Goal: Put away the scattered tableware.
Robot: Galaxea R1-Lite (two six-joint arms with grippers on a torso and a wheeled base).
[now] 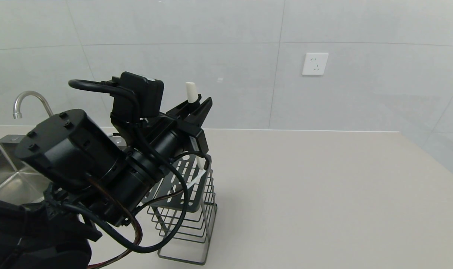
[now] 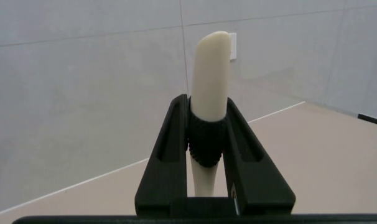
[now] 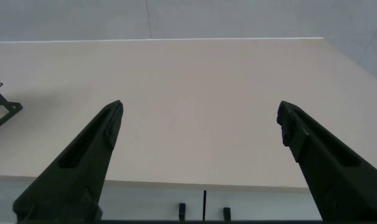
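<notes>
right gripper (image 3: 201, 115): I see its fingers spread wide apart over the bare counter (image 1: 323, 186).
wire rack (image 1: 207, 209): stands on the counter, near the sink (image 1: 9, 175).
left gripper (image 1: 196, 107): above the rack, clamped on the white utensil (image 2: 210, 68).
white utensil: held upright, top end poking past the fingers, lower end down at the rack's top.
faucet (image 1: 28, 98): behind the sink.
socket (image 1: 315, 64): on the far wall.
</notes>
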